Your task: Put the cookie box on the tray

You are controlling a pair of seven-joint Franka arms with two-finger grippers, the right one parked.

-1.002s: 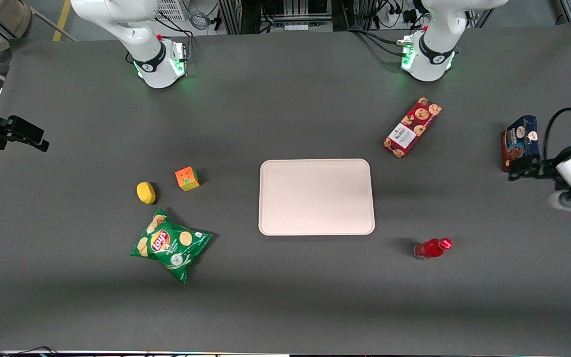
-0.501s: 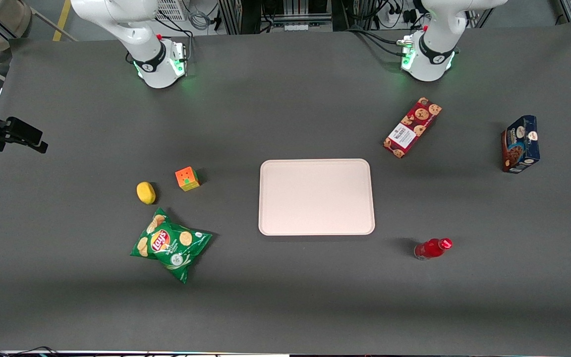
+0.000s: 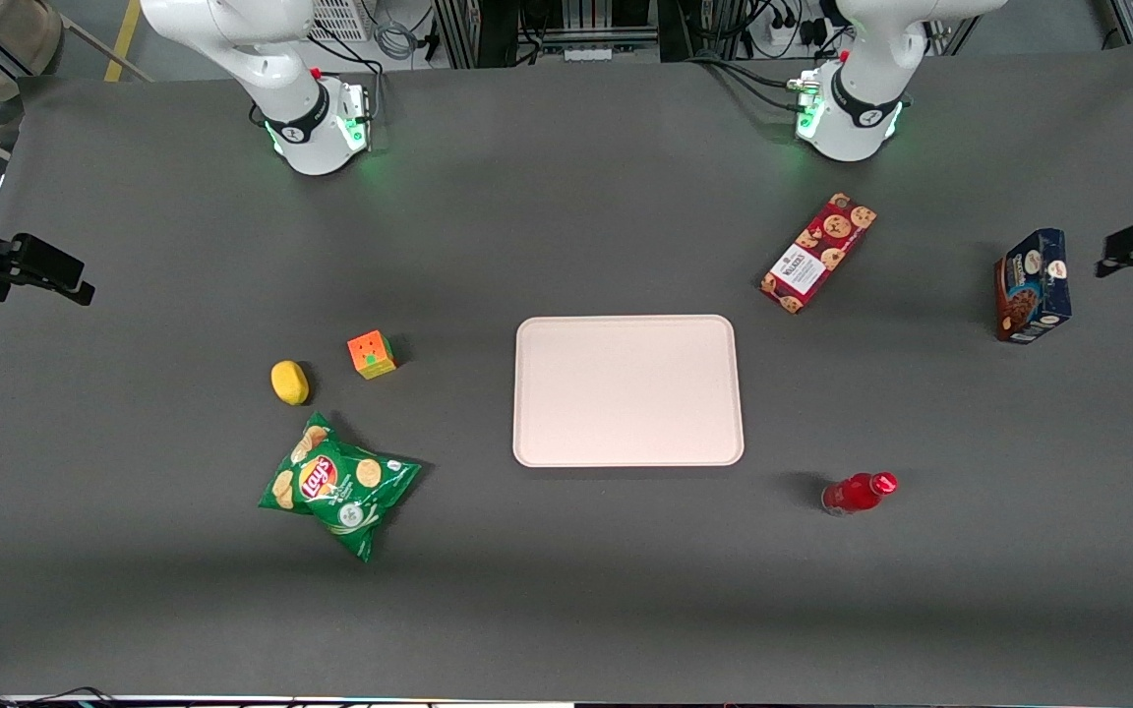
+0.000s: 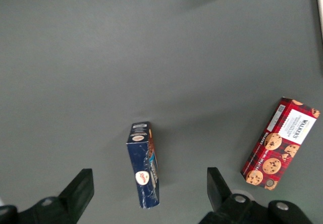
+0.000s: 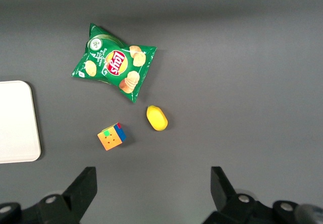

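Cookie box [image 4: 143, 164] stood on edge under the gripper [image 4: 150, 196], fingers spread wide and empty; it probably wanted a straight drop, pinching the broad faces.

You have a red box [image 3: 819, 253], a red bottle [image 3: 858, 492], a chip bag [image 3: 338, 486], a lemon [image 3: 289, 382] and a cube [image 3: 372, 354] on the table [image 3: 566, 590].

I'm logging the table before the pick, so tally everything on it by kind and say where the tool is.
Cookie boxes: 2, navy cookie box, red cookie box
Tray: 1
Chip bag: 1
Lemon: 1
Puzzle cube: 1
Red bottle: 1
Total: 7
Tool: open, above navy cookie box.
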